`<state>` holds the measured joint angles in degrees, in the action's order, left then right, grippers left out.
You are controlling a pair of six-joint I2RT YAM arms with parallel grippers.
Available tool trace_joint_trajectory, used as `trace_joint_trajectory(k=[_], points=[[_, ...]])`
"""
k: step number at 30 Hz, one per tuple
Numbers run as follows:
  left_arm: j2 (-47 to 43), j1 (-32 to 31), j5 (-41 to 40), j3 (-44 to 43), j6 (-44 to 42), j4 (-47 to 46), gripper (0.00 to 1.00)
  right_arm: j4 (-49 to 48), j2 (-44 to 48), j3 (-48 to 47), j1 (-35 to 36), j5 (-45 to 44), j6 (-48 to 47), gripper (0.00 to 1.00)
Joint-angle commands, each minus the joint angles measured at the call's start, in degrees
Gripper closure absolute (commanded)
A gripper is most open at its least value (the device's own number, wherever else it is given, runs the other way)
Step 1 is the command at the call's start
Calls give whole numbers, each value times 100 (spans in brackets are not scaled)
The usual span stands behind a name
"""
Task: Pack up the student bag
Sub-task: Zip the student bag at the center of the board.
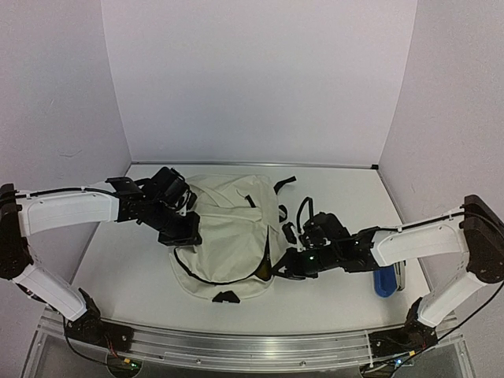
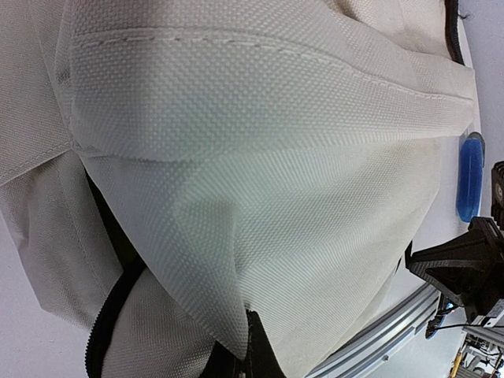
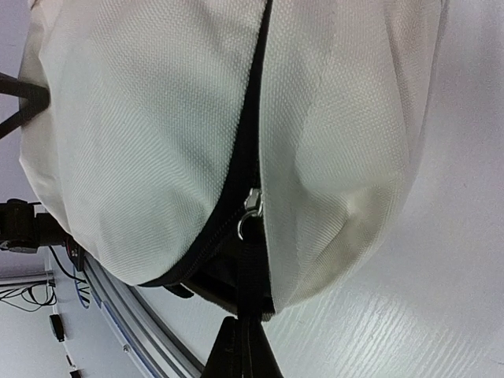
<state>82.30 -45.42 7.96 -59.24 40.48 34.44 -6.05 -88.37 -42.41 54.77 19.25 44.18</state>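
The student bag (image 1: 228, 236), a large cream canvas backpack with black straps and black zipper trim, lies flat in the middle of the white table (image 1: 118, 268), between the two arms. The left gripper (image 1: 183, 231) is clenched on a fold of canvas at the bag's left edge; in its wrist view the cloth is drawn to a point right at the fingers. The right gripper (image 1: 281, 264) is pinched on the black pull strap (image 3: 250, 276) attached to the small silver zipper slider (image 3: 250, 209) on the bag's right side. Beyond the slider the zip looks closed; on the gripper's side it gapes a little onto dark lining. A small blue oblong object (image 1: 384, 281) lies on the table just beside the right arm, outside the bag. What is inside I can't see. To my eye the packing isn't finished: the zip is part-way and at least one item is out, though whether the mouth is being opened or closed I can't tell
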Motion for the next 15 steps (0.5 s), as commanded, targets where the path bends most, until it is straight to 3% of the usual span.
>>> trace_joint_trajectory(k=[1,15], points=[[41,96,-47,-276,-82,-443,100,322,401,109,78,177,12,100],[307,127,107,-381,-206,-668,100,331,162,153,657,487,98,100]])
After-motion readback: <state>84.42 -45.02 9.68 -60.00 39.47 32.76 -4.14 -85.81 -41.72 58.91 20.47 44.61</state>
